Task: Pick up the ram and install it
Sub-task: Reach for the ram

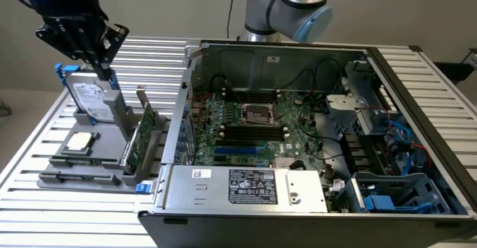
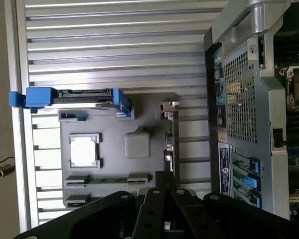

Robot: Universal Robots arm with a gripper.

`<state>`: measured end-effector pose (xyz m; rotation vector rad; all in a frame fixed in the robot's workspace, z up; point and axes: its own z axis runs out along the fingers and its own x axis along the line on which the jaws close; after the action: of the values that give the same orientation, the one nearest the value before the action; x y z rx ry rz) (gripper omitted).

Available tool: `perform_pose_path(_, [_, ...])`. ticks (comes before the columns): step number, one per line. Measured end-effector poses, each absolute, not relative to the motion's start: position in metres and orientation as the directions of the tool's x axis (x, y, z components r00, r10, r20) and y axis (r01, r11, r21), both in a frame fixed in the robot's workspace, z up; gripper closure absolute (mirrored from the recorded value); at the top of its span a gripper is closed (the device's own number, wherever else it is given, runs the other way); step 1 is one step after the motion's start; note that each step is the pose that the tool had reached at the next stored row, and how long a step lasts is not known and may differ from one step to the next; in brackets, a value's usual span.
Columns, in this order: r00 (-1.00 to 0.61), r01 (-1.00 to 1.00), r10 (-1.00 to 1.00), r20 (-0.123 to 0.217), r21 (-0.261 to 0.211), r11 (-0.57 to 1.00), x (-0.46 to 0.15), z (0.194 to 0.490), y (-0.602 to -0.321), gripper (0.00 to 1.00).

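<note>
Position: gripper (image 1: 102, 72) (image 2: 164, 186) hangs raised above grey parts tray (image 1: 111, 147) (image 2: 114, 164), fingers pointing down. Jaws fully closed, fingers pressed together, nothing btw them, no part gripped. In exterior view the tips line up w/ top edge of hard drive (image 1: 93, 97) (image 2: 82, 97), which stands upright in a blue caddy at one end of tray. In wrist view the tips line up w/ tray's other end. Can't tell the exact height gap.

Task part: ram (image 1: 84, 162) (image 2: 107, 180) stands on its long edge in its holder near the tray end opposite the hard drive, long side parallel to that end's edge, grey clips at both its ends. Apart from gripper, not touched. 2nd holder sits just outside it, nearest the tray edge; contents unclear. CPU (image 1: 80, 142) (image 2: 83, 151) sits in a square recess mid-tray, btw hard drive and ram.

Edges/clearance:
- Expansion card (image 1: 138, 139) (image 2: 170, 144) stands on edge along tray's case-side edge, just beside one end of ram.
- PC case (image 1: 276, 46) (image 2: 239, 99), side open, is close to that same tray edge; narrow strip of slatted table (image 1: 44, 220) (image 2: 114, 40) btw them.
- Table lies bare along tray's edge away from case and past its hard-drive end.
- Space straight above ram is open.
</note>
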<state>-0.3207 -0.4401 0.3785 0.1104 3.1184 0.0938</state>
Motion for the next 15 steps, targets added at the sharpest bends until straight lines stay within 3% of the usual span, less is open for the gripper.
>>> perform_pose_path(15, [-0.997, 0.07, 0.071, -0.014, 0.06, 0.996, -0.362, 0.37, -0.476, 0.89])
